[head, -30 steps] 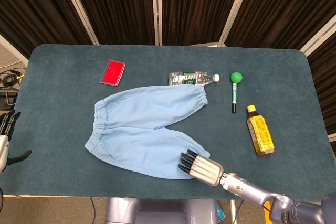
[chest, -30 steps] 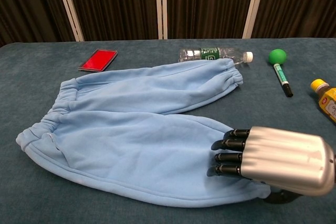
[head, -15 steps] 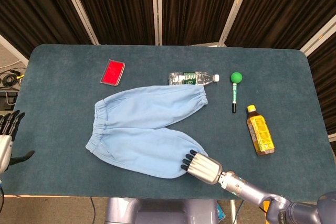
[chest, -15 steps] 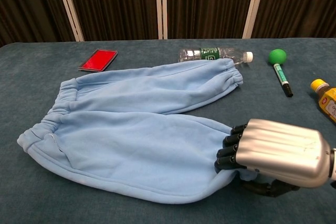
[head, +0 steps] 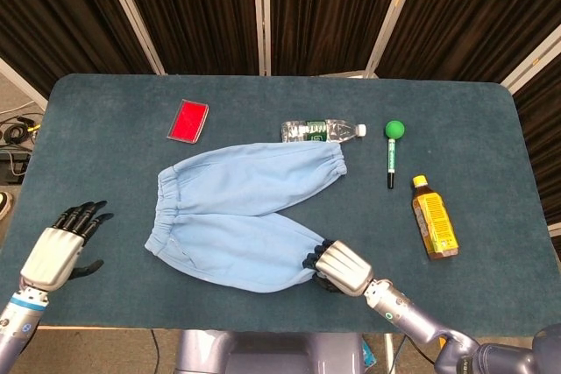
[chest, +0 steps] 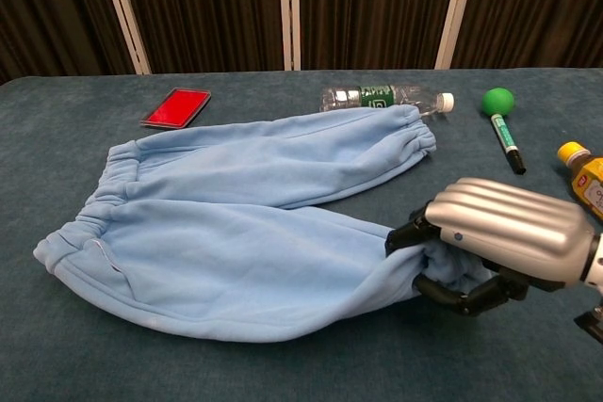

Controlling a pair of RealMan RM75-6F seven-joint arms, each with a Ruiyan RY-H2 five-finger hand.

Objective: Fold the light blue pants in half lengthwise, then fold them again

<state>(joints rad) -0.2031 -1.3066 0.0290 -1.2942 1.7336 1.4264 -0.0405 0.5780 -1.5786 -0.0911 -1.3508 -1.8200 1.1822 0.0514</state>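
The light blue pants (head: 241, 216) (chest: 245, 223) lie spread on the dark teal table, waistband to the left, both legs running right. My right hand (head: 337, 267) (chest: 495, 237) grips the cuff of the near leg, fingers curled over the cloth and thumb under it, with the cuff bunched and lifted a little. The far leg's cuff (chest: 415, 134) lies flat near the water bottle. My left hand (head: 63, 247) hovers open over the table's left front, fingers spread, well clear of the waistband. The chest view does not show it.
A red card (head: 188, 120) lies behind the waistband. Behind the far leg's cuff lies a water bottle (head: 323, 130). To the right are a green-topped marker (head: 393, 151) and a yellow bottle (head: 434, 219). The table's front edge (head: 175, 326) runs close below my hands.
My right hand closed on the near leg's cuff and lifted it a little, bunching the cloth. My left hand moved from the frame's left edge in over the table.
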